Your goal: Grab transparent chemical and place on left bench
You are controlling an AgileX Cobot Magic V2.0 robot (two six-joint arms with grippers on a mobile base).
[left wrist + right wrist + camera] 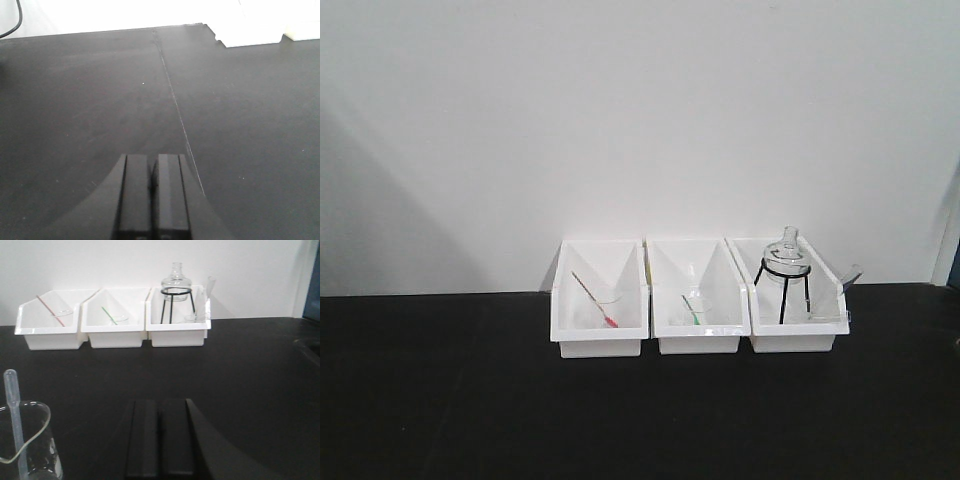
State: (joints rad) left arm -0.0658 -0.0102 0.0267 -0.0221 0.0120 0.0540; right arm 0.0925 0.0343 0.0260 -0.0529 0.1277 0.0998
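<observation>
Black bench [250, 365]: my right gripper [160, 440], fingers together, grasps nothing; clear glass beaker with pale-blue rod [25, 440] sits just left. I judge pre-grasp; next, open and align.

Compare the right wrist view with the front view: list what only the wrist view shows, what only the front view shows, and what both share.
Only the right wrist view shows the clear beaker with its pale rod, standing at the lower left on the black table, and the right gripper, fingers together and holding nothing.

Only the front view shows nothing extra of note.

Both show three white bins against the wall, a red rod in one, a green rod in the next, and a glass flask on a black stand in the third.
</observation>
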